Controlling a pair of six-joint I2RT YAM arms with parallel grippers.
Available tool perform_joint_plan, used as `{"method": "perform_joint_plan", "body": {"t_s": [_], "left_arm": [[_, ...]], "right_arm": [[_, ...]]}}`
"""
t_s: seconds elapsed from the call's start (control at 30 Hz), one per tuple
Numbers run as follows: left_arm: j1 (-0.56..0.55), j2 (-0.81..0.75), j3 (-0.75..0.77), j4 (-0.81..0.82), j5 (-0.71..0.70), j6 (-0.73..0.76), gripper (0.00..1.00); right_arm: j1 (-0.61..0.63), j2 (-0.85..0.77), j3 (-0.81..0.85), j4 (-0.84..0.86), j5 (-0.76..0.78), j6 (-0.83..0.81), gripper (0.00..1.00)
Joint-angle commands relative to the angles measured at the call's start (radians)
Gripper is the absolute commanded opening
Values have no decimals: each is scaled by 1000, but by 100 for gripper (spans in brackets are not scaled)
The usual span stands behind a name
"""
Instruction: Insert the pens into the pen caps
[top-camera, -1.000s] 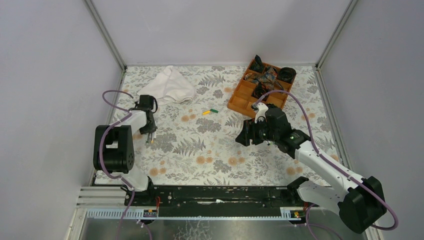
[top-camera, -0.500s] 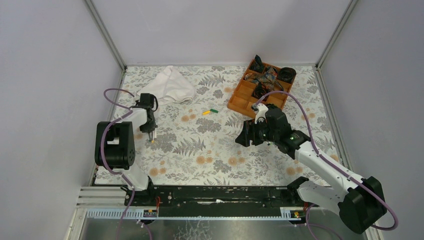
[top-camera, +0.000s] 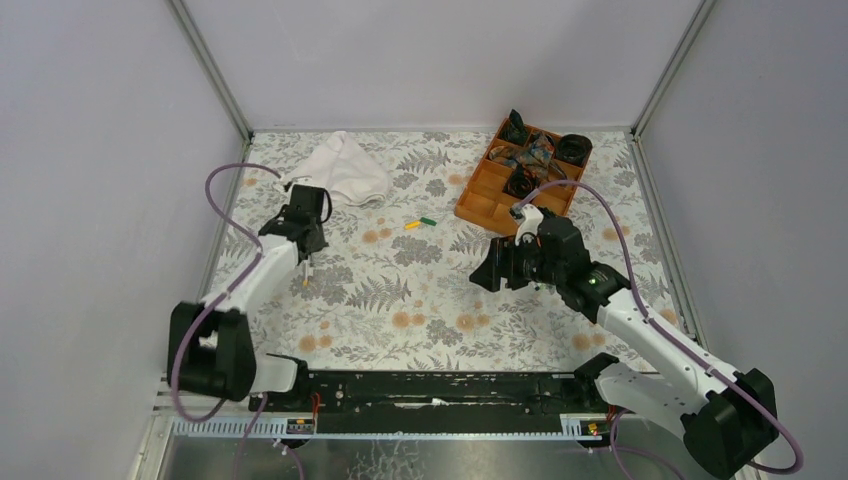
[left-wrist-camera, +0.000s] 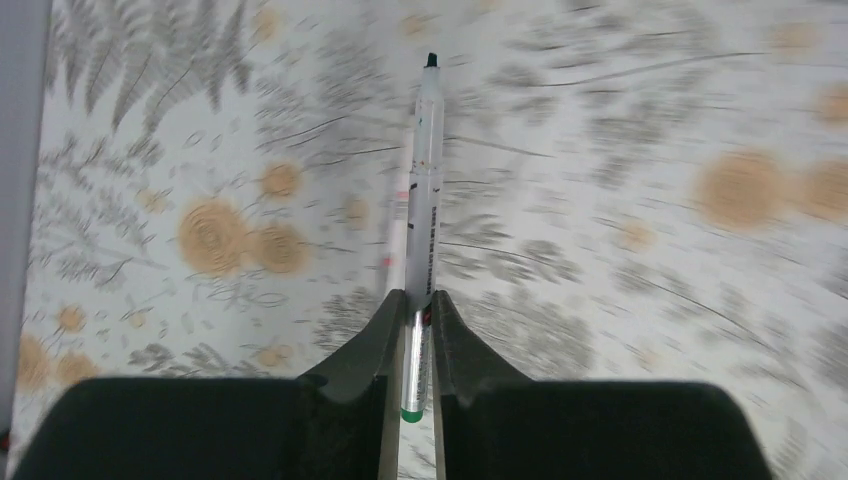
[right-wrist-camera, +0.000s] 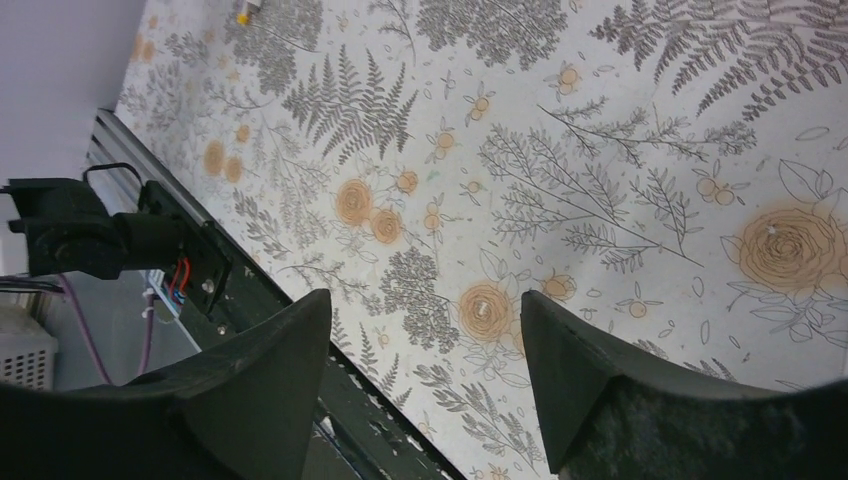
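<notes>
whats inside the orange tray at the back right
The orange tray holds black coiled bands and other dark bits in its far compartments; the near-left compartments look bare. The right arm's cable crosses its near edge, hiding what lies there.

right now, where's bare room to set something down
Bare: near middle of the floral mat, between the left hand gripping a white pen and the right hand; the far strip between crumpled white cloth and orange compartment tray. Mostly bare: around the yellow and green caps.

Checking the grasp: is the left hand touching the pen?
Touching. Left wrist view shows the left hand clamped on the pen, both fingers against its barrel.
</notes>
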Motion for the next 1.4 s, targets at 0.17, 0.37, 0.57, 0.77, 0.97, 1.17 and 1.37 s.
{"method": "perform_joint_plan", "body": {"t_s": [0.17, 0.37, 0.57, 0.77, 0.97, 1.17, 1.37], "left_arm": [[-255, -367, -116, 245, 413, 28, 0], [-341, -443, -143, 363, 760, 25, 0], [-389, -465, -164, 428, 944, -2, 0], [-420, -445, -154, 430, 986, -4, 0], [-436, -448, -156, 430, 994, -4, 0], [-442, -450, -157, 430, 992, -4, 0], [-448, -443, -157, 430, 995, -4, 0]], "right_arm": [[-4, 32, 151, 84, -139, 110, 77], [-4, 104, 178, 311, -218, 248, 78], [1, 211, 227, 464, -278, 341, 79], [56, 280, 293, 480, -256, 335, 76], [96, 334, 334, 447, -209, 307, 68], [113, 356, 352, 410, -174, 282, 61], [128, 385, 356, 415, -180, 289, 33]]}}
